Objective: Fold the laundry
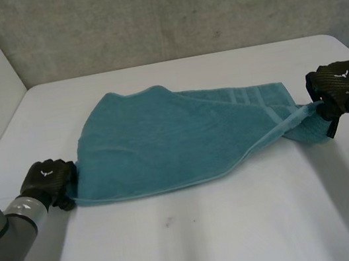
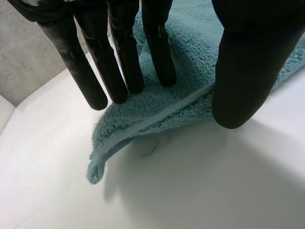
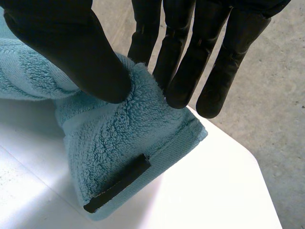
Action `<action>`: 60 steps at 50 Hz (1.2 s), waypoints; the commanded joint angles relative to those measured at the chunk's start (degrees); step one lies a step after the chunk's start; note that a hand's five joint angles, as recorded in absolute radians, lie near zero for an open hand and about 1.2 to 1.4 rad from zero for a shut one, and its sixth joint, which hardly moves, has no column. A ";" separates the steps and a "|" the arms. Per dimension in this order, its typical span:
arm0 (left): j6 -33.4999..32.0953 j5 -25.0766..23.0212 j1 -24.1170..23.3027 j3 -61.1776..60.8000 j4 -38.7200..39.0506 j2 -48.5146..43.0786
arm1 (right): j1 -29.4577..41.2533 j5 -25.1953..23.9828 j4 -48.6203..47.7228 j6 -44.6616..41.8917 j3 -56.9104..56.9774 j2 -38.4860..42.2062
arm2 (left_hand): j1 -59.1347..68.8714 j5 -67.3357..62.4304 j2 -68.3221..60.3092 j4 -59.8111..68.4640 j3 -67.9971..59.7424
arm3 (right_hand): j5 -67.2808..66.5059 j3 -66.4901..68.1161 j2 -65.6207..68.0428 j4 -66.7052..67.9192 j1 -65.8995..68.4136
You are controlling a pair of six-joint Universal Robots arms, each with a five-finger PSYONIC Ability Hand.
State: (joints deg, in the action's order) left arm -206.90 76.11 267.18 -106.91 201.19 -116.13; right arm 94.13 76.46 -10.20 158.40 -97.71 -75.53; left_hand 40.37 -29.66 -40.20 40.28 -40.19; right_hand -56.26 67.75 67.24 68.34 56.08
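**Towel point(image 1: 169, 138) held at one end**

It is blue-green and fluffy. It lies in the middle of the white bench point(image 1: 212, 238), with its long way running from 9 o'clock to 3 o'clock. A plain black tag point(image 3: 117, 183) is sewn by the flat woven edge at the 3 o'clock corner. The left hand point(image 1: 48, 182) is open at the 8 o'clock corner, with straight fingers point(image 2: 119, 71) and thumb. The right hand point(image 1: 341, 84) pinches the bunched 3 o'clock end.

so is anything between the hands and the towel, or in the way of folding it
Nothing visible. The left hand is open at the near left corner of the towel, the right hand pinches its right end.
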 commanded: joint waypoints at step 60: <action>-12.21 7.29 -4.12 39.56 -15.22 -4.28 | 8.61 16.17 23.48 -30.17 49.34 18.75 | 39.63 -40.34 -39.80 39.72 -39.81 | -13.74 12.25 12.76 11.66 23.92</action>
State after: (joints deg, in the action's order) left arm -218.51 81.09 265.83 -85.30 184.40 -117.16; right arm 99.20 87.09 22.06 128.03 -64.42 -59.90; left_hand 64.02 -55.08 -68.63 68.30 -68.12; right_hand -56.30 67.75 67.24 68.34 56.08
